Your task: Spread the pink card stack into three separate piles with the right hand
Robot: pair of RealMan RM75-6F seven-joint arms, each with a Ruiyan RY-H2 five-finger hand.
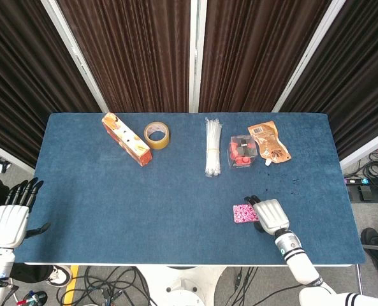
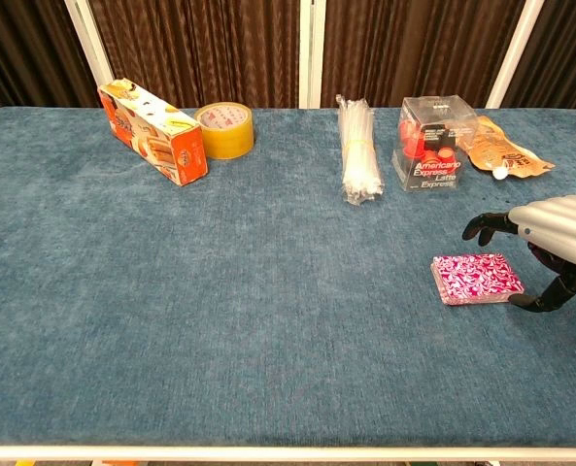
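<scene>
The pink patterned card stack [image 1: 243, 213] [image 2: 476, 278] lies as one pile on the blue table, right of centre towards the front. My right hand [image 1: 269, 215] [image 2: 550, 233] hovers at the stack's right edge, fingers spread above the cards and thumb low beside them; it holds nothing, and I cannot tell whether it touches the cards. My left hand [image 1: 12, 217] hangs open off the table's left front corner, seen only in the head view.
Along the back stand an orange box [image 1: 126, 138], a tape roll [image 1: 156, 134], a bundle of white zip ties [image 1: 212, 146], a clear box of red capsules [image 1: 243, 152] and an orange pouch [image 1: 269, 141]. The table's front edge [image 2: 288, 450] lies well below the cards.
</scene>
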